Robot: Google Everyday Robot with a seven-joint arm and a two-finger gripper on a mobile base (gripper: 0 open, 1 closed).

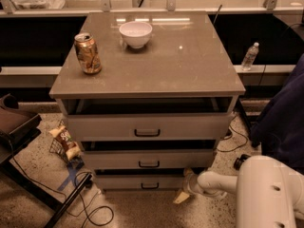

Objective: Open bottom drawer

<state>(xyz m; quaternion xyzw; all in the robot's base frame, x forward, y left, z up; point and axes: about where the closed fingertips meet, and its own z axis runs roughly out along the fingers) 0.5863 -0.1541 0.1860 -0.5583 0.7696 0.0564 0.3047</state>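
The bottom drawer (137,181) is the lowest of three light grey fronts in the cabinet, with a small black bar handle (150,185) at its centre. It sits slightly forward, like the two drawers above it. My gripper (183,195) is low at the right end of the bottom drawer, just above the floor, on a white arm (216,182) that reaches in from the lower right. A pale fingertip (180,197) points down and left, away from the handle.
On the cabinet top (190,65) stand a crumpled can (88,53) and a white bowl (136,33). A snack bag (65,141), cables (92,208) and a dark chair (19,127) are on the left floor. A water bottle (250,56) and a dark blue (285,113) cloth are right.
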